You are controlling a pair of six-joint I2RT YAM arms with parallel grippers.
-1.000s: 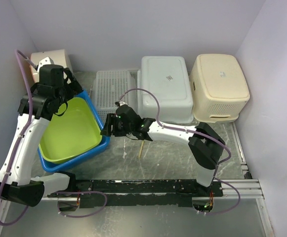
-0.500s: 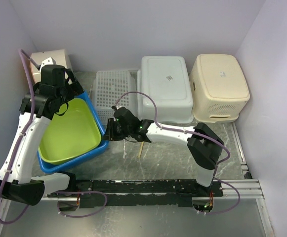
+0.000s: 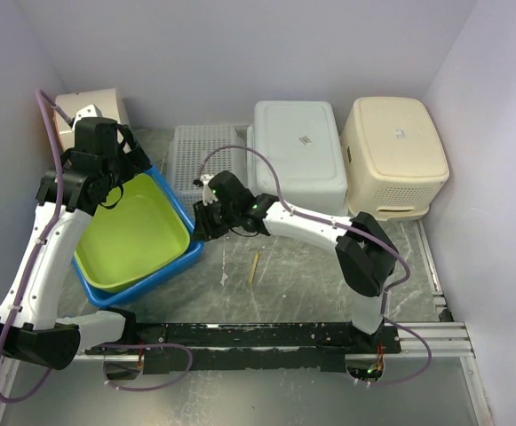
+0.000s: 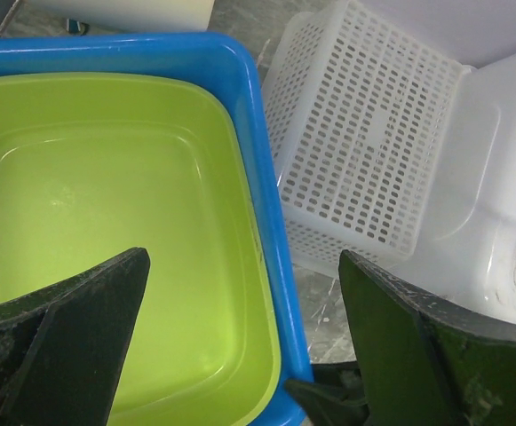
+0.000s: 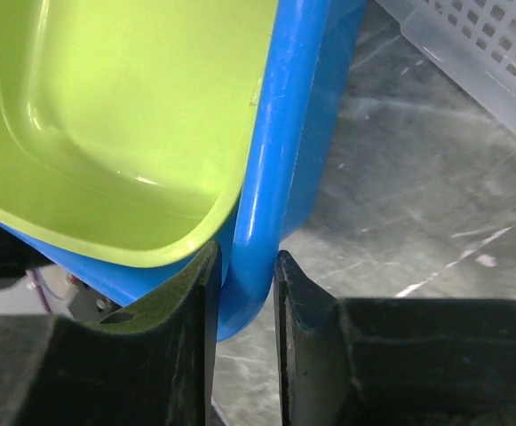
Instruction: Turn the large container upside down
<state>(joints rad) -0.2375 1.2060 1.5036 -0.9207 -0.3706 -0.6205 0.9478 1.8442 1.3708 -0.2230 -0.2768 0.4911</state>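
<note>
One thin rim-pinch on the blue container between my right gripper fingers, left gripper gaping wide above, could slip and dump the nested green tub.

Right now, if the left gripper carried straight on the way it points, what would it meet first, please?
The left gripper would probably meet the green tub first, close beside the blue tub rim; depth is unclear.
</note>
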